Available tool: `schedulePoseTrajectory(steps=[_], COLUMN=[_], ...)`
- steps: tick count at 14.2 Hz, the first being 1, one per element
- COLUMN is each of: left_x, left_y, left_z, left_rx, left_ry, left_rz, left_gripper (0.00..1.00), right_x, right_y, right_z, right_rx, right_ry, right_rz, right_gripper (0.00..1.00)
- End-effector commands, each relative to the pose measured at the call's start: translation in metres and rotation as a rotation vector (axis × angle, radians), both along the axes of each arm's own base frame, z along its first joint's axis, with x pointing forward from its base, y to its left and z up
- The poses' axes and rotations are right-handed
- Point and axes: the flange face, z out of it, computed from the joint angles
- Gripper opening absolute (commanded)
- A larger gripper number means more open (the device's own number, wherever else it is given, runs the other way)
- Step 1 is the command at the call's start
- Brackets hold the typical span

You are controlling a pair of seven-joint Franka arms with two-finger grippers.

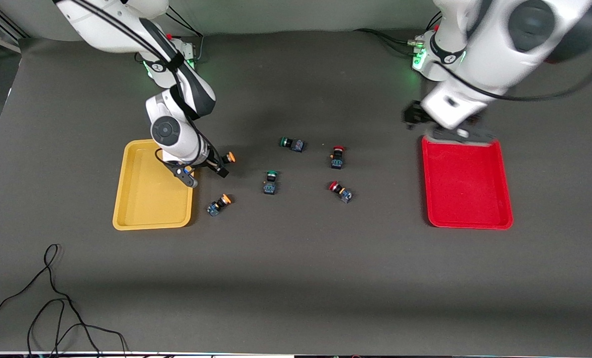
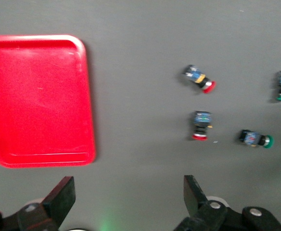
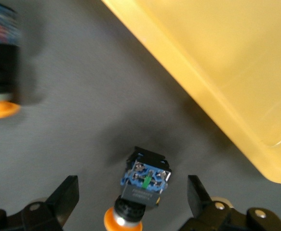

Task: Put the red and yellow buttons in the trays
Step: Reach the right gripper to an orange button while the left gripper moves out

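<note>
The yellow tray (image 1: 151, 186) lies toward the right arm's end of the table and the red tray (image 1: 467, 184) toward the left arm's end. My right gripper (image 1: 204, 173) is open beside the yellow tray, low over one yellow button (image 1: 226, 160). In the right wrist view that button (image 3: 143, 185) lies between the open fingers, untouched. The second yellow button (image 1: 219, 204) lies nearer the camera. Two red buttons (image 1: 337, 156) (image 1: 341, 191) lie mid-table. My left gripper (image 1: 445, 130) is open and empty over the red tray's edge nearest the robots.
Two green-capped buttons (image 1: 292, 143) (image 1: 270, 182) lie between the yellow and red ones. A loose black cable (image 1: 52, 298) lies near the table's front edge at the right arm's end. Both trays hold nothing.
</note>
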Motion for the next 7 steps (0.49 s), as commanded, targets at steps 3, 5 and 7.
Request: schedulePoseTrajectory(steps=[3, 5, 7], left_x=[-0.054, -0.068, -0.085], left_y=[-0.095, -0.118, -0.132], left_z=[-0.034, -0.073, -0.125], left_rx=[-0.025, -0.032, -0.027], left_ry=[-0.049, -0.051, -0.062], left_rz=[0.037, 0.018, 0.008], left_gripper=[1.0, 1.0, 1.0], right_x=[-0.008, -0.01, -0.009], right_y=[0.008, 0.01, 0.01], right_z=[-0.022, -0.023, -0.016], right_rx=[-0.014, -0.018, -0.025], right_ry=[0.041, 0.053, 0.059], right_rz=[-0.058, -0.054, -0.053], right_gripper=[0.92, 0.49, 0.11])
